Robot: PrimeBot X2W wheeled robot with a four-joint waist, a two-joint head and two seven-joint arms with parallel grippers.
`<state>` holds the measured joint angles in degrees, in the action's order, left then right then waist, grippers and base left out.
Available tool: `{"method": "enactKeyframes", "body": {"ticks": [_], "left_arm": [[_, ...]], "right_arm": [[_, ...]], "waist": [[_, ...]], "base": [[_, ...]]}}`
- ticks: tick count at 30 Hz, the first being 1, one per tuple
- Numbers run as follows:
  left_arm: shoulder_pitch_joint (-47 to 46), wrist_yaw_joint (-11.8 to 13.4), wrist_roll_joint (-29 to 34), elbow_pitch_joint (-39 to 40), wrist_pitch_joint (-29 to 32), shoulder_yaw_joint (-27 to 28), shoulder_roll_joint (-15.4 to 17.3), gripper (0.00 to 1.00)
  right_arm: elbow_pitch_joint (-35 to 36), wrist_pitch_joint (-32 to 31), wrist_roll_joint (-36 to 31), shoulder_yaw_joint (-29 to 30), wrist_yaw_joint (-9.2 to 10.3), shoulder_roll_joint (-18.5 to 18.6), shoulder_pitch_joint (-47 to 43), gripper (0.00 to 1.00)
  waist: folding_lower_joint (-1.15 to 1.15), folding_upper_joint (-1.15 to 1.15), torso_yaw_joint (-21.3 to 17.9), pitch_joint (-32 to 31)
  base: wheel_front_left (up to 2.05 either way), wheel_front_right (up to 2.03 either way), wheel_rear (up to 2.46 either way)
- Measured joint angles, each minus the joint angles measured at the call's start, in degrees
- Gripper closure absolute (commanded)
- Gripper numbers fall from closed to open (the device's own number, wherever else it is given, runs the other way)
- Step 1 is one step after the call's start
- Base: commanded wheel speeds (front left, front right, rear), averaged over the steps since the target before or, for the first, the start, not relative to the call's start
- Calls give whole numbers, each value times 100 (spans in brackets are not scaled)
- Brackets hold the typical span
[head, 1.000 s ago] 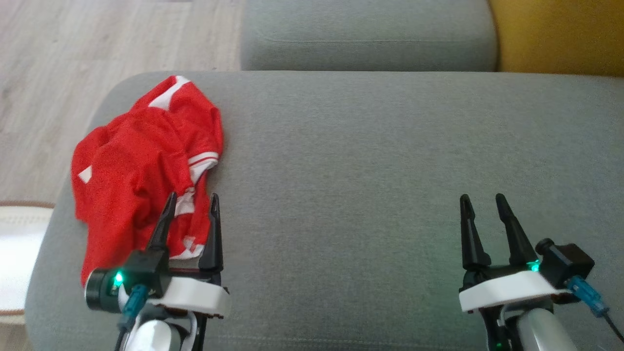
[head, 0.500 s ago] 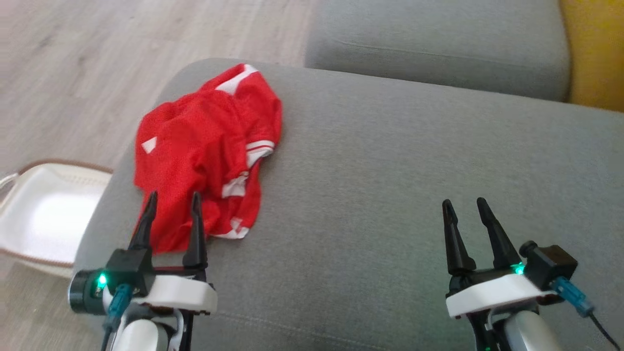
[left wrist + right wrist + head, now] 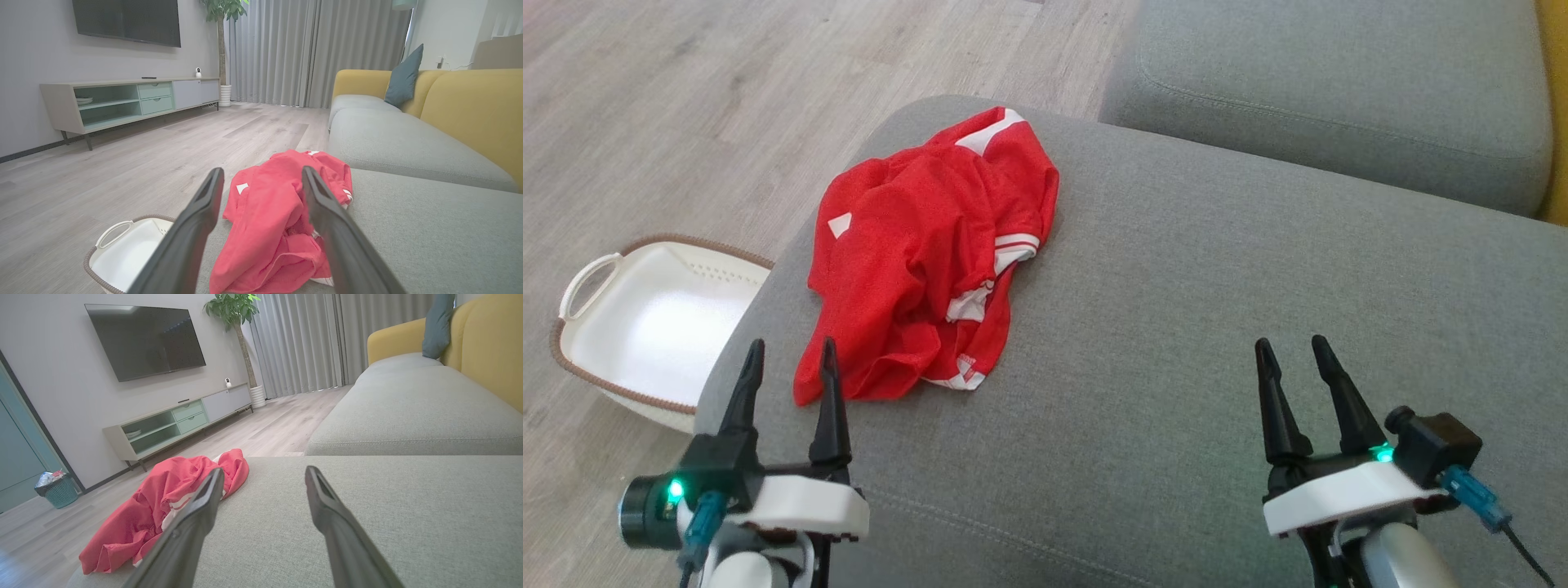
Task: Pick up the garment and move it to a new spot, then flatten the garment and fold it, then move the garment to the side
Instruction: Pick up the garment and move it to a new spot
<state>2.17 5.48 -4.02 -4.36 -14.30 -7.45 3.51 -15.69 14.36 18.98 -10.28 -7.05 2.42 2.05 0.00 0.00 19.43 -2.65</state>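
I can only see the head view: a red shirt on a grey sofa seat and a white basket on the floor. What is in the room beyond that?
Observer: A big television hangs on the wall, above a long low cabinet.
Operator: Anything further along, where people sit?
Observer: A teal cushion leans against the yellow backrest.
Operator: And on the floor over there?
Observer: A small teal bin stands left of the cabinet.

Garment: red cloth, fine mesh texture, matt. Sofa cushion: grey woven fabric, matt, slightly coarse. Floor: pale wood-grain planks, smooth, low sheen. Basket: smooth white plastic, brown woven rim.
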Motion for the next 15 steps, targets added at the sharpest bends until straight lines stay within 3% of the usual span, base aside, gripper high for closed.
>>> {"method": "enactKeyframes", "body": {"ticks": [15], "left_arm": [[0, 0, 40, 59, 0, 97, -19, 0]], "right_arm": [[-11, 0, 11, -42, 0, 0, -1, 0]], "waist": [[0, 0, -173, 26]], "base": [[0, 0, 0]]}}
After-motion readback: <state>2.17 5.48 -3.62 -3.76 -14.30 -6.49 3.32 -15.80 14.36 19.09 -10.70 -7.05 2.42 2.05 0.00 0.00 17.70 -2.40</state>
